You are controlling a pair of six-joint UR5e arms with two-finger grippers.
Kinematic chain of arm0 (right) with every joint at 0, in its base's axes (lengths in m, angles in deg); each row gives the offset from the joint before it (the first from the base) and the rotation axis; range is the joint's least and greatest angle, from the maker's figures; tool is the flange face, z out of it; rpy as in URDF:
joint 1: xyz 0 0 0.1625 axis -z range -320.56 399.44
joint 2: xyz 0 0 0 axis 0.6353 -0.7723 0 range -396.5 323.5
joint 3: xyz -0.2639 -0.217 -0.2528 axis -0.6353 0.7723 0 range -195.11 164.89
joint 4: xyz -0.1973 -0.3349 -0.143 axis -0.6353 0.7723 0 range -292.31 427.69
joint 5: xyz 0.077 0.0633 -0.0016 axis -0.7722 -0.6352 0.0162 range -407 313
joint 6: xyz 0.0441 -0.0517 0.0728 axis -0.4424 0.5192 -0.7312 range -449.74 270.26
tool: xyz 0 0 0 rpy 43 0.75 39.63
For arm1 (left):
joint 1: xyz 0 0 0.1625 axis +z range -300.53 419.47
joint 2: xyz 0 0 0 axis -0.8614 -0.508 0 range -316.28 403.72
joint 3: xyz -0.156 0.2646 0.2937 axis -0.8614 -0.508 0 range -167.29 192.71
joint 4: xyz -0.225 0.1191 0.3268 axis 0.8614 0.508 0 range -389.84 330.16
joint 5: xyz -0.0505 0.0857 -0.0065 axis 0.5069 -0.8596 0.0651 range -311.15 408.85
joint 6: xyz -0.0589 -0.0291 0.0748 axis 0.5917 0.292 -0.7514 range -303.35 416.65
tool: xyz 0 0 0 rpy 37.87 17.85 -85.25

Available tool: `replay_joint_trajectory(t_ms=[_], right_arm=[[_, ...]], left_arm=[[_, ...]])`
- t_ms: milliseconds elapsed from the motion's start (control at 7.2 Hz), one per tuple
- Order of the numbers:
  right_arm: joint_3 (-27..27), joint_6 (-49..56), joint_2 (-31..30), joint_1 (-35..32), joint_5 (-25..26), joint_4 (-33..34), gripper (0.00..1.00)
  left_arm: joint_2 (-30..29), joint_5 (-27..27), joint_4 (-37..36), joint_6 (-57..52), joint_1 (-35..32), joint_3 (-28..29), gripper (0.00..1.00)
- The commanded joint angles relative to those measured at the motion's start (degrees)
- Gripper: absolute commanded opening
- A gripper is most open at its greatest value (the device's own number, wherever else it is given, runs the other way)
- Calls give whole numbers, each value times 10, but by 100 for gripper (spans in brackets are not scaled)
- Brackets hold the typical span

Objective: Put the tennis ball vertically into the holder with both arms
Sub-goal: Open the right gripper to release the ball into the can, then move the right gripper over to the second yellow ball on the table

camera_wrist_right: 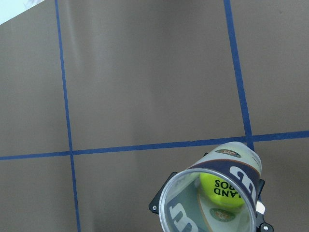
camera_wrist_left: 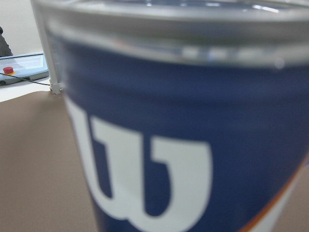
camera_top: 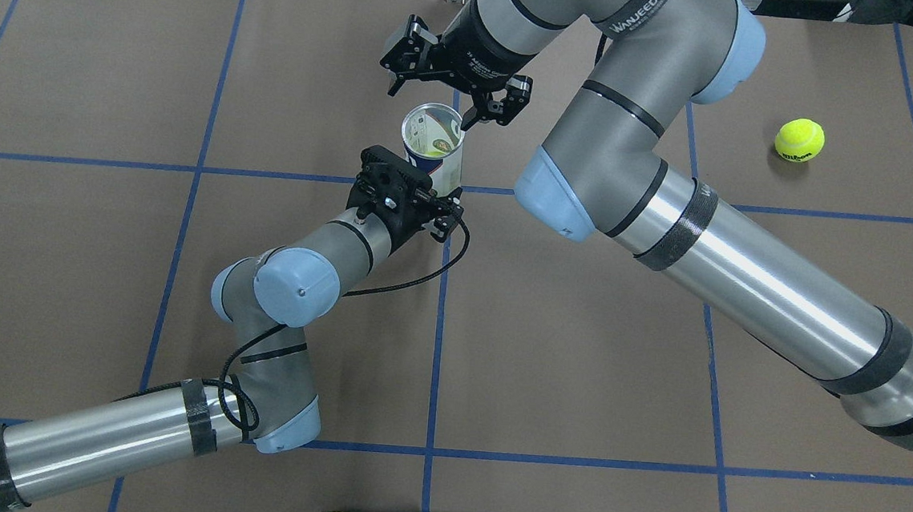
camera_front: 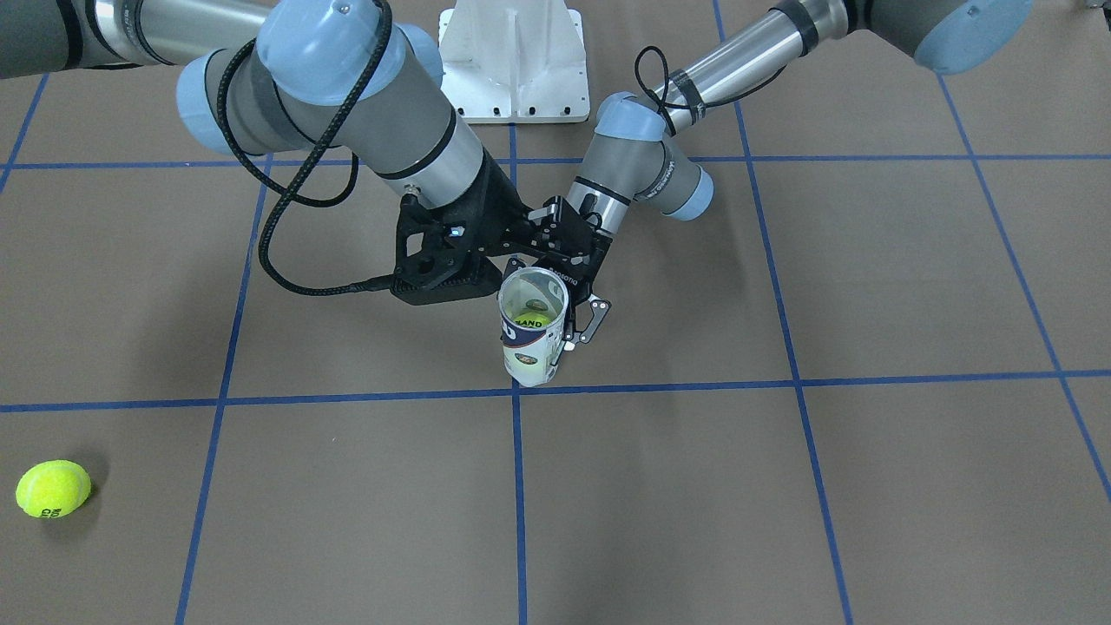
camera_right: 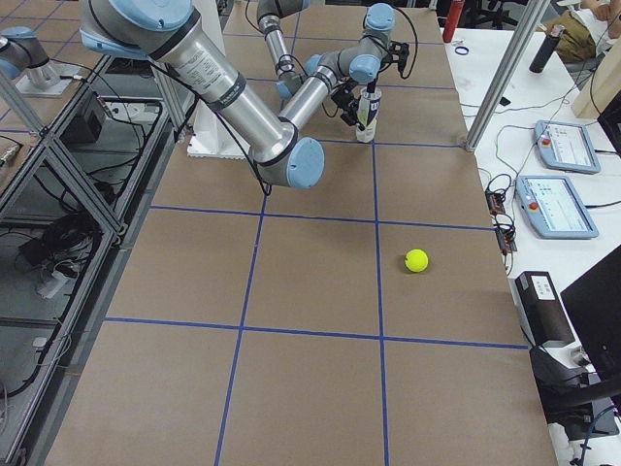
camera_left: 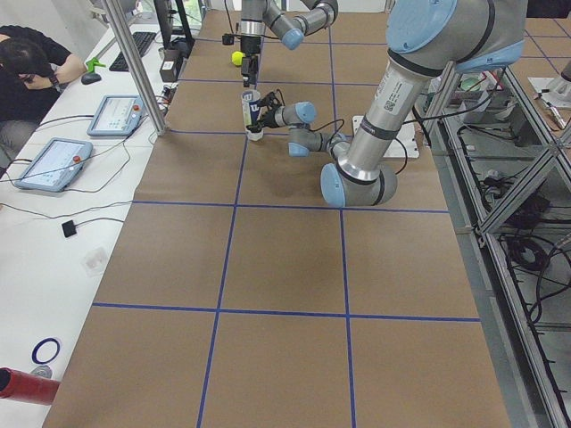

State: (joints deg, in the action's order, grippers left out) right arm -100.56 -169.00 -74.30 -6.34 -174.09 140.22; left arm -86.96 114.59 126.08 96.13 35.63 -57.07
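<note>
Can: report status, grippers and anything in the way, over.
Left gripper shut on can, can upright. Right gripper open above its mouth. One ball inside; spare ball far off, mouth unobstructed.

My holder [camera_front: 528, 351] is clear, glossy plastic with a smooth printed label. The inner ball [camera_wrist_right: 223, 187] and the loose ball [camera_top: 800, 140], far off on the right, both look fuzzy, like felt. My left arm [camera_top: 107, 432] and right arm [camera_top: 760, 281] have shiny metal tubes, matt grey joints and smooth light blue caps. The table cover [camera_top: 578, 361] is matt brown and looks like paper, crossed by blue tape lines [camera_top: 436, 367].
</note>
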Motion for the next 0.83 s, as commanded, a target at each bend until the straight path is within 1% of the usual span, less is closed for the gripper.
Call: replay_joint_trajectory(t_ms=[0, 278, 416, 555, 694], right_arm=[[-1, 34, -16, -51, -6, 2, 98], [3, 116, -65, -110, -8, 6, 98], [11, 199, -97, -156, -38, 8, 98], [16, 281, -132, -201, -53, 9, 98], [36, 373, -158, -227, -50, 8, 98]], left_arm=[[1, 0, 0, 0, -2, 0, 81], [1, 0, 0, 0, -2, 0, 81], [1, 0, 0, 0, -2, 0, 81], [1, 0, 0, 0, -2, 0, 81], [0, 0, 0, 1, -1, -1, 81]])
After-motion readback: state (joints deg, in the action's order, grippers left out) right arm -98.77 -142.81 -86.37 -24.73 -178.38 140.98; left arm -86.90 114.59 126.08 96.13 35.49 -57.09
